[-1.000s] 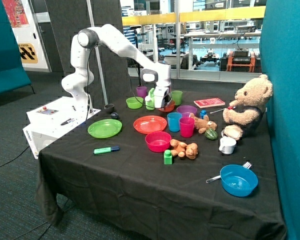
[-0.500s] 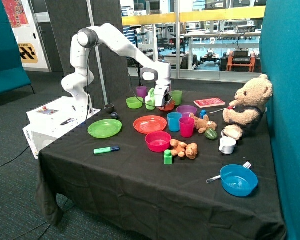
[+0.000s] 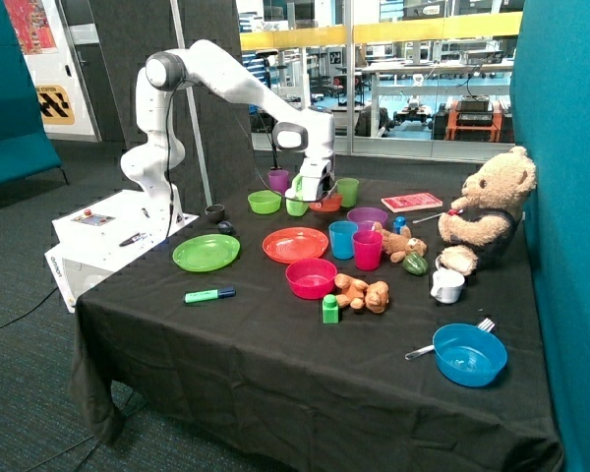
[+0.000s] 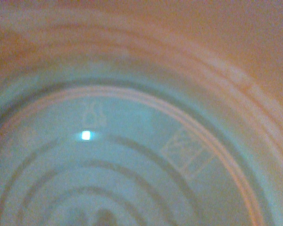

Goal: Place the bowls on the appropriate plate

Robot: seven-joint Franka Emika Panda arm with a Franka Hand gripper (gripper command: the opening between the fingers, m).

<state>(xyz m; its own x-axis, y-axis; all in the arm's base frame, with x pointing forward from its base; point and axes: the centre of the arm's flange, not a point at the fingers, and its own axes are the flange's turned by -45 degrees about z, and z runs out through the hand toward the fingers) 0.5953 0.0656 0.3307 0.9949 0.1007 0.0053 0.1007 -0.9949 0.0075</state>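
Holding the orange bowl (image 3: 326, 204) up off the table at the back, near the green cup (image 3: 347, 191).
Gripper (image 3: 318, 200) looks clamped on its rim; the wrist view fills with the bowl's inside. Risk: an edge grip could slip or tilt on the way to the orange plate (image 3: 295, 244). Arm reaches far forward, wrist pointing down.

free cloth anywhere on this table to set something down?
Bare cloth along the near edge, from the marker to the blue bowl. Crowded behind: green plate, orange plate, pink bowl, cups and the gripper on the orange bowl.
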